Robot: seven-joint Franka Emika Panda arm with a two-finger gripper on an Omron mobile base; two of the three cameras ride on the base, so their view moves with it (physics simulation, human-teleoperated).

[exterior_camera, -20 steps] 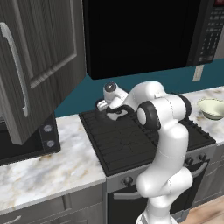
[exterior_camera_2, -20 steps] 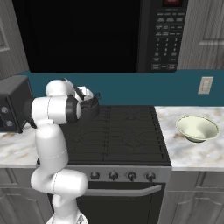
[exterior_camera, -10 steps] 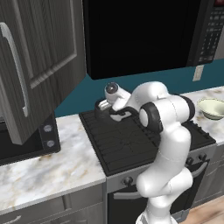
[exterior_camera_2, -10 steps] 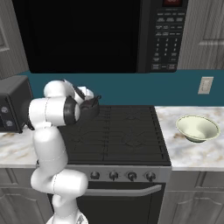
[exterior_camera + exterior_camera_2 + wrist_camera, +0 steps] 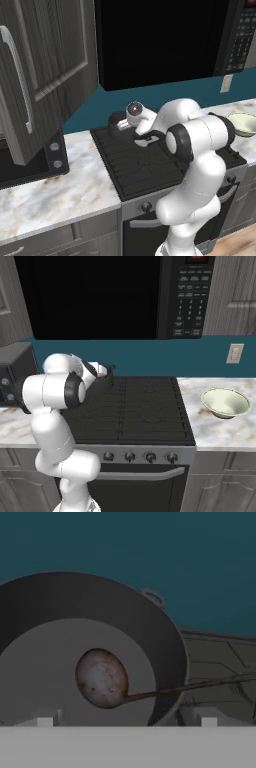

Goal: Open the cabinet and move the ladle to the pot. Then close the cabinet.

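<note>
Change: since a second ago I saw my arm draw back slightly from the back of the stove; base and cameras stayed put, nothing else shifted.

Cabinet (image 5: pixel 45 75): its door hung swung out over the counter at upper left, handle towards me. I judged this the only step left undone.

Stove (image 5: pixel 145 406): black cooktop, straight ahead of the base, with my arm reaching over its back left part.

Pot (image 5: pixel 90 652): sat at the back left of the stove against the teal wall; from the left base view I saw its dark rim just behind my wrist.

Ladle (image 5: pixel 102 678): lay inside the pot, bowl resting on the pot floor, handle running out over the rim towards the stove. I counted it as delivered.

Gripper (image 5: pixel 131 131): spread wide and empty, poised just above the pot and looking down into it; nothing sat between the fingertips (image 5: pixel 209 721).

Key relation: the open door lay well to the left of the gripper and higher, across the counter, its long axis vertical along the handle. I judged I had to lift clear of the pot, swing left and push the door's face back towards the wall.

Risk: catching the ladle handle while pulling out, as it lay close under the fingers.
</note>
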